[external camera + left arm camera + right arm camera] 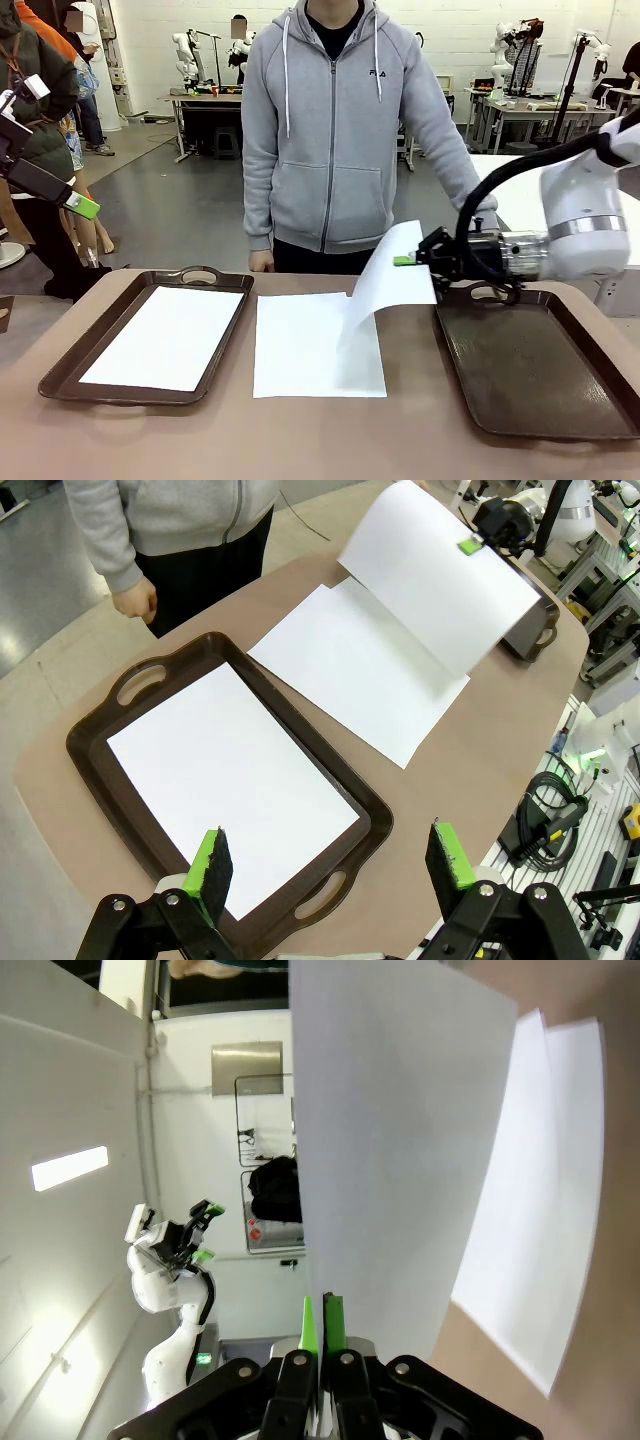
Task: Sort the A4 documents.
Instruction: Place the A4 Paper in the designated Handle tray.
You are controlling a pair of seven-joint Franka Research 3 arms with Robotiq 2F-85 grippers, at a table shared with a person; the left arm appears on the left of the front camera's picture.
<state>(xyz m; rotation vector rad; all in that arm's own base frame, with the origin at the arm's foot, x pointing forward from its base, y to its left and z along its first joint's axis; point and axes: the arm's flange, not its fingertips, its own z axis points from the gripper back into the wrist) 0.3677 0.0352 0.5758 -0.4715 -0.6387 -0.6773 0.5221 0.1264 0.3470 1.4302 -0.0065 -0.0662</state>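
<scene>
pinching the top edge of lifted sheet (395, 270), right tool (405, 261) is clamped shut. the sheet is blank white and curls up, its lower end over flat sheets (310, 350) mid-table (420, 440). right tray (540, 370) is bare, just beside. left tray (70, 350) carries a tray sheet (170, 335). left tool (332, 860) gapes wide, holding nothing, raised at the left.

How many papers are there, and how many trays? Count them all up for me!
Paper sheets: at least 4, one in the left tray, two overlapping flat on the table, one lifted by the right gripper. The flat ones may hide more beneath.
Trays: 2, the left one holding a sheet, the right tray bare.
Total: at least 6
</scene>
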